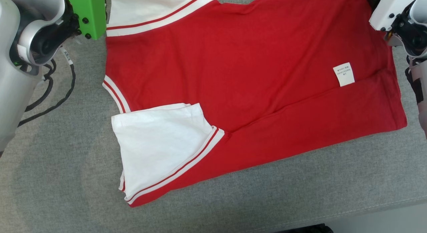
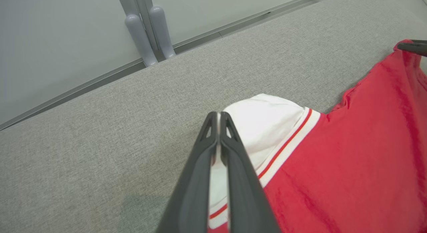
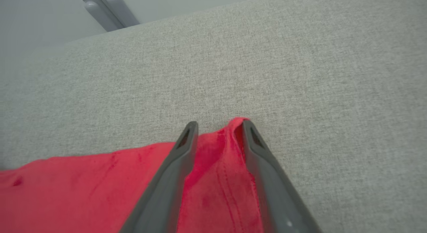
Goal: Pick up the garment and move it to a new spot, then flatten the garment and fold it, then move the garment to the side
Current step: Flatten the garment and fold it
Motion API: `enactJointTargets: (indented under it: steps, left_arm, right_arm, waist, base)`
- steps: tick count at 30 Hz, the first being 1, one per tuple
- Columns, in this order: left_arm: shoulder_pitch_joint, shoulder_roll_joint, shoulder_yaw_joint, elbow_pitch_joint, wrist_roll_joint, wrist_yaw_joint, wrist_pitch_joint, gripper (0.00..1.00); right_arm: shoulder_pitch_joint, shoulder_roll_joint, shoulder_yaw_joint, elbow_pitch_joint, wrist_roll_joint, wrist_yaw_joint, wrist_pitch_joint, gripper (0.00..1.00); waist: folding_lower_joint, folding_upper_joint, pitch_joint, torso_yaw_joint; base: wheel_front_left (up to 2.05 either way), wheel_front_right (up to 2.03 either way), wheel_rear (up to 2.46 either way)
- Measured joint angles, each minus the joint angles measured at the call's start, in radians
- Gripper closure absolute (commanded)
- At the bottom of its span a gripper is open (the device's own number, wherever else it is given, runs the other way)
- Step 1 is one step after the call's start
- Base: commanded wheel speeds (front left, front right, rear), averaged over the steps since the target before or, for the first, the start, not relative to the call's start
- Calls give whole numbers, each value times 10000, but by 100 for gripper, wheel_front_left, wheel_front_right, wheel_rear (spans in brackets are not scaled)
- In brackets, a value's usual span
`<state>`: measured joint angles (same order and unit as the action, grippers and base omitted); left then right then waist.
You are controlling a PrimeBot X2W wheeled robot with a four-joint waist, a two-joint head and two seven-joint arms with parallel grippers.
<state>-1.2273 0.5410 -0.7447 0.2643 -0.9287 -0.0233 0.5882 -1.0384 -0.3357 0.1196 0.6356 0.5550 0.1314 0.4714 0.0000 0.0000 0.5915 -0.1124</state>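
Grey woven-cloth surface (image 1: 60, 193) under everything, pale panels (image 2: 66, 42) behind. Spread flat on it: red jersey garment (image 1: 253, 69) w/ white stripe-trimmed sleeves, white care label (image 1: 344, 74) showing. Long axis from hem end near label to sleeve end well away from it; one long edge folded over, crease passing just beside label. Prob. light, limp, non-slip, not fragile; best pinched at corners/seams. Left tool (image 2: 218, 116) clamped shut on white sleeve (image 2: 267, 126). Right tool (image 3: 219, 124) part open, straddling hem corner beyond label, not yet pinched.
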Motion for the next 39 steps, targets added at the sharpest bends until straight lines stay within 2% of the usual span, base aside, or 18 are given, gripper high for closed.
enactJointTargets:
  steps: [3, 4, 5, 6, 8, 21, 27, 33, 39]
  left_arm:
    - [-1, 4, -2, 0, 10, 2, -12, 100]
    - [-1, 6, -4, 0, 12, 4, -13, 100]
    - [-4, 12, -4, 0, 12, 10, -21, 100]
    - [-11, 13, -4, 0, 12, 15, -40, 100]
    - [-12, 13, -4, 4, 13, 13, -59, 100]
    - [-413, 25, 322, 0, 608, -150, -1622, 100]
    - [-661, -33, 573, 190, 815, -161, -2502, 100]
    - [-404, -146, 570, 176, 591, -305, -2648, 100]
    - [838, 98, 773, -851, -42, -282, -2934, 100]
  right_arm:
    - [-35, 8, 50, 46, 96, 0, -84, 60]
    - [-41, 8, 63, 61, 127, 0, -115, 74]
    - [-63, 2, 82, 77, 148, 0, -161, 79]
    - [-92, -8, 88, 84, 161, 0, -228, 91]
    - [-134, -23, 113, 104, 219, 0, -337, 100]
    - [-232, -564, 38, 40, 1028, 0, -1542, 100]
    - [-244, -857, 370, -157, 1248, 0, -2105, 100]
    - [-32, -1181, 731, -401, 1726, 0, -2174, 100]
    - [772, -1678, 982, -872, 2326, 0, -2234, 100]
  waist:
    - [0, 0, 12, 12]
    - [0, 0, 17, 17]
    - [0, 0, 24, 22]
    - [0, 0, 33, 27]
    - [0, 0, 42, 37]
    - [0, 0, -9, 229]
    - [0, 0, -38, 264]
    - [0, 0, -203, 336]
    - [0, 0, -497, 500]
  base:
    - [0, 0, 0]
    - [0, 0, 0]
    - [0, 0, 0]
    - [0, 0, 0]
    - [0, 0, 0]
    - [0, 0, 0]
    - [0, 0, 0]
    - [0, 0, 0]
    - [0, 0, 0]
